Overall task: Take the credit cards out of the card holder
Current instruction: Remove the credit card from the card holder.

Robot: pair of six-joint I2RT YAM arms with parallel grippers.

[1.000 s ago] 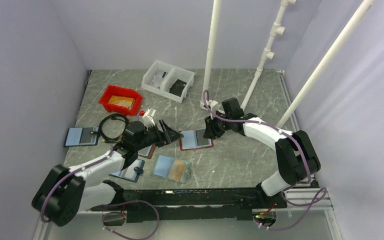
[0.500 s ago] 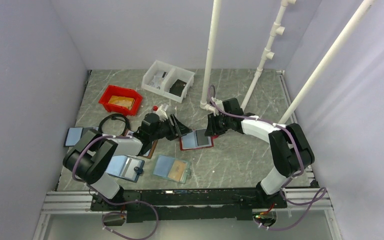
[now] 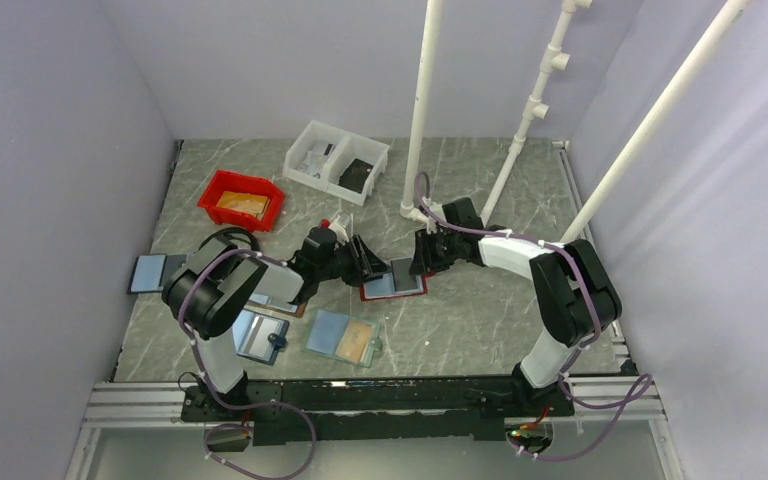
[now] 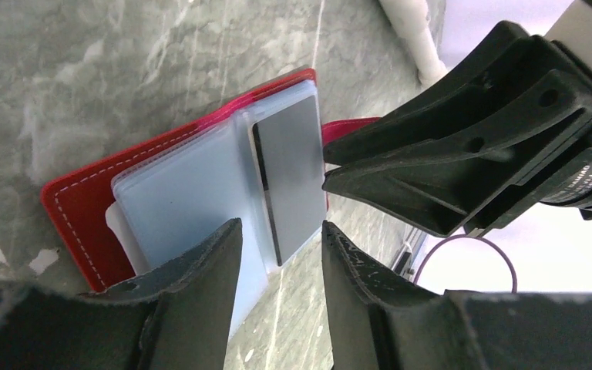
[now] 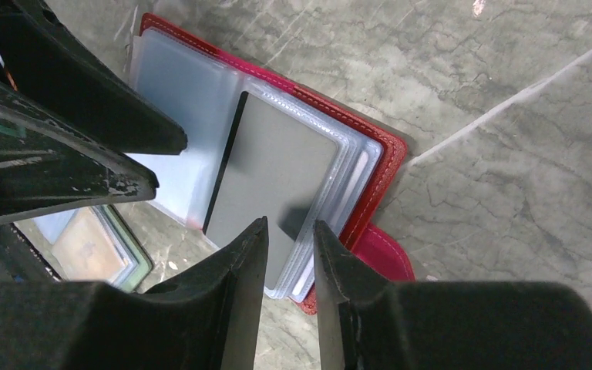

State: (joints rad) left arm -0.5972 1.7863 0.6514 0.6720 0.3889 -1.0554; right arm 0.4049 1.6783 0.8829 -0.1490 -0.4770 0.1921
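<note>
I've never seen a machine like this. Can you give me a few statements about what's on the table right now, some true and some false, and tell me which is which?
1. The red card holder lies open on the table. True.
2. The left tool is clamped on a card. False: its fingers are apart, with nothing between them.
3. A dark grey card shows among the holder's clear sleeves. True.
4. The red bin is empty. False: something tan lies in it.
5. The right tool is at the holder too, opposite the left one. True.
</note>
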